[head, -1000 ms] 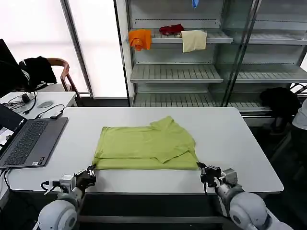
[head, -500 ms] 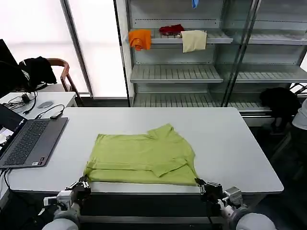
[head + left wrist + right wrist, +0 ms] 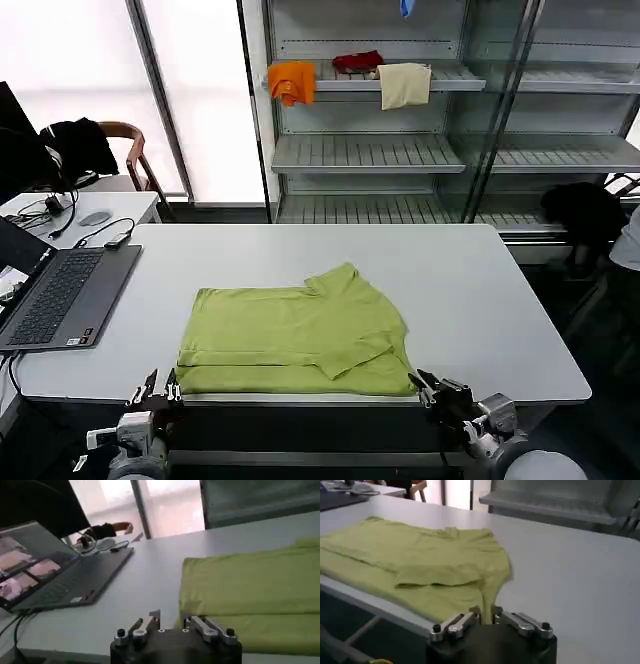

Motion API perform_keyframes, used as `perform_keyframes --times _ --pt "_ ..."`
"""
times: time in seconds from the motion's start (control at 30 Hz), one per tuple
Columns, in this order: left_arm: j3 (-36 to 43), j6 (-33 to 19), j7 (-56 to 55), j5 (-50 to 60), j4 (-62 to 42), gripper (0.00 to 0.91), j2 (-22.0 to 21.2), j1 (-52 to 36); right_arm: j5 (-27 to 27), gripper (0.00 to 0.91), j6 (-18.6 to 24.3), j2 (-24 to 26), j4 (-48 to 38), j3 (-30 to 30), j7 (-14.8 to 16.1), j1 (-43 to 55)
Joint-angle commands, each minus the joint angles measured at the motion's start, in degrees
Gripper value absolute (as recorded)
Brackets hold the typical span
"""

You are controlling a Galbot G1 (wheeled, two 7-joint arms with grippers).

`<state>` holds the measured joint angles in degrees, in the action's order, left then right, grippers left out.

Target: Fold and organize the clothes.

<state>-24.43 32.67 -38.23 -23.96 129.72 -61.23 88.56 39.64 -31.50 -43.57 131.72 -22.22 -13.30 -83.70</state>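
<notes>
Left end effector (image 3: 158, 388): black metal fingers on a silver-grey wrist block; a white tab sticks out at its side.
Right end effector (image 3: 430, 385): black fingers, grey ribbed wrist, rounded pale grey arm shell behind.
Finger links: silver bars pinned with dark round screws on a black housing.

Looks like robotics lab or test room dressed up as shop corner. White work table (image 3: 480, 300) in middle, open laptop (image 3: 55, 295) with cables at one end. Metal retail-style shelving (image 3: 370, 150) behind, few cloths on top shelf. Frosted window panels (image 3: 200, 90), wooden chair (image 3: 135, 150) by side desk.
</notes>
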Motion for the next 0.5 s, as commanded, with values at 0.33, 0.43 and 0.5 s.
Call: perform_keyframes --times 0.33,0.43,0.5 --pt "-1.3 -10.7 31.5 -7.2 -15.3 0.907 6.3 -23.5 0.5 0.907 8.3 -3.9 -27.6 10.2 12.8 37.7" --pt "-0.8 -9.7 33.4 -10.8 -19.5 0.907 6.9 -27.1 0.5 0.907 9.4 -6.2 -36.7 16.5 16.5 46.6" --pt "-0.3 -9.4 34.2 -11.3 -21.6 0.907 7.3 -28.8 0.9 0.907 9.2 -7.3 -40.4 20.2 18.6 51.7"
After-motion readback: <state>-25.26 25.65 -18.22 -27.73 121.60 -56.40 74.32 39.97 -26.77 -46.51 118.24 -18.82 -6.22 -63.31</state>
